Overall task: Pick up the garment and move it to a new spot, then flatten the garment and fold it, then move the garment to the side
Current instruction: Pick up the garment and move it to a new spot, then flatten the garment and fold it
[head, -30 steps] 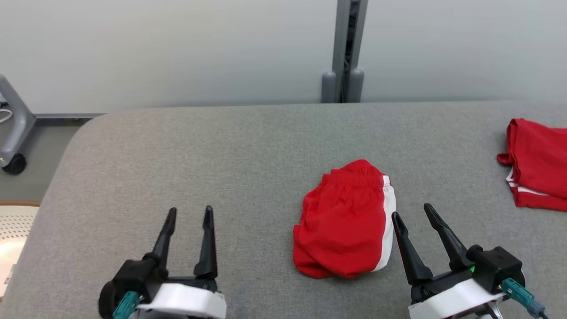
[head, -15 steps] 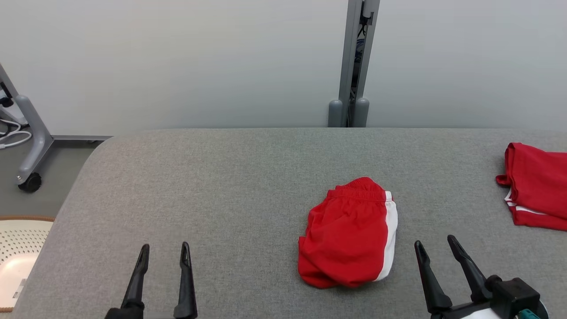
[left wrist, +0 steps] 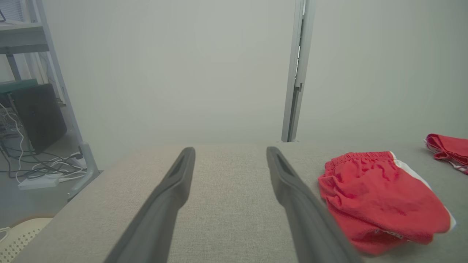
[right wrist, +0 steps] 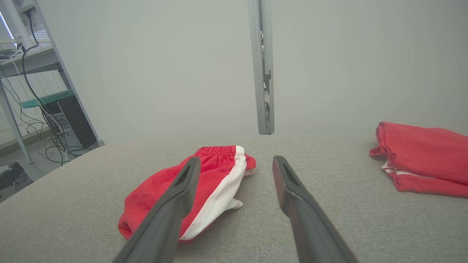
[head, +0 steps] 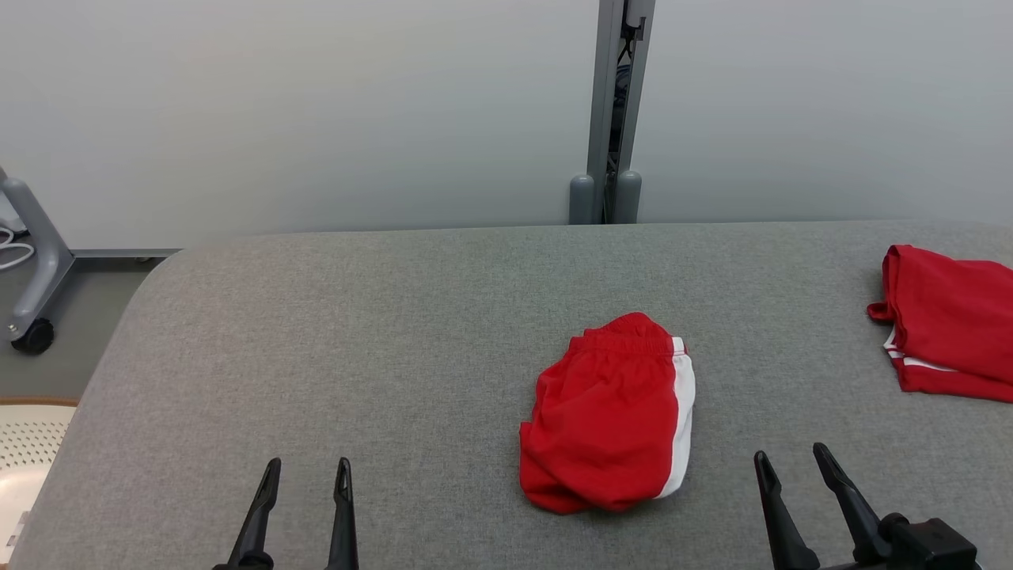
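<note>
Garment (head: 605, 412) (red, white stripe) left of right gripper (head: 790, 453), apart

The garment (head: 609, 416) lies on the table (head: 356, 332), right of middle, toward the near edge. A second garment (head: 946, 324) lies at the table's right edge, farther back, well apart from it. The left gripper (head: 309, 471) is near left, well left of the garment; the right gripper (head: 791, 459) is near right, close beside it, not touching. Behind the far edge a post (head: 609, 119) stands against the wall (head: 316, 119). A wheeled leg (head: 41, 293) stands off the far-left corner.
</note>
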Robot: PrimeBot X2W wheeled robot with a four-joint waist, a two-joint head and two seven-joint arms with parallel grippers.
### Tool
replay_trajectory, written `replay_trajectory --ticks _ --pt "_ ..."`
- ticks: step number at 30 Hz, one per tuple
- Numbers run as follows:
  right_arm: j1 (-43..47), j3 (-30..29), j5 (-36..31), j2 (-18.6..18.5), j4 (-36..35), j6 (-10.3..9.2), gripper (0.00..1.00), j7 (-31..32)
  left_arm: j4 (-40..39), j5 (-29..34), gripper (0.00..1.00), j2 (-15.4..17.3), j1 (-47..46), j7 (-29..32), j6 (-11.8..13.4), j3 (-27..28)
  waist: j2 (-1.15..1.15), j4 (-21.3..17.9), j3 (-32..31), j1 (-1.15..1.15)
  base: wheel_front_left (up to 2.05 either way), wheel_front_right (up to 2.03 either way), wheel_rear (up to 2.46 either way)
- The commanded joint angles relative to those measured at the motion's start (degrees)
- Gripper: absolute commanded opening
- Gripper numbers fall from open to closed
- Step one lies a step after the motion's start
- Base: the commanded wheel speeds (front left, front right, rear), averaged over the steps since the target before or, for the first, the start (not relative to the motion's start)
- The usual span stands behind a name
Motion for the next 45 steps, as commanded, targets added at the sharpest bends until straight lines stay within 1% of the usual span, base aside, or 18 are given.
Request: replay_trajectory --ticks 1,13,23,34,37,40,45 --pt "-0.4 -0.2 0.4 -0.1 -0.3 -0.02 1.0 -0.1 0.4 0.3 1.0 0.2 0.6 -0.2 -0.1 -0.2 0.0 -0.3 0.0 0.0 0.0 0.0 0.0" --pt "-0.8 0.0 0.8 -0.1 0.1 -0.02 1.0 -0.1 1.4 0.0 1.0 0.2 0.3 -0.2 0.5 -2.0 0.0 -0.3 -0.3 0.0 0.0 0.0 0.0" --pt "-1.3 0.1 1.1 -0.1 0.1 -0.02 1.0 -0.1 1.1 0.0 1.0 0.2 -0.3 -0.2 1.2 -1.1 0.0 -1.2 0.3 0.0 0.0 0.0 0.0" --pt "-2.1 0.7 1.2 -0.1 0.4 -0.02 1.0 -0.1 2.0 1.0 1.0 0.2 -1.1 -0.2 -0.2 -1.5 0.0 -2.6 0.9 0.0 0.0 0.0 0.0" --pt "-2.3 1.1 0.8 -0.2 0.6 -0.02 1.0 -0.1 4.7 0.4 1.0 0.2 -2.0 -0.2 -0.9 -1.5 0.0 -3.7 1.5 0.0 0.0 0.0 0.0" --pt "-2.9 1.0 0.3 -0.2 0.7 -0.02 1.0 -0.1 8.9 -0.6 1.0 0.1 -4.8 0.0 -1.7 -1.9 0.0 -5.1 2.4 0.0 0.0 0.0 0.0" --pt "-3.6 1.2 -0.2 -0.2 0.9 -0.02 1.0 -0.1 12.3 0.4 1.0 0.5 -13.8 2.6 -4.1 -3.8 0.0 -7.9 4.3 0.0 0.0 0.0 0.0"
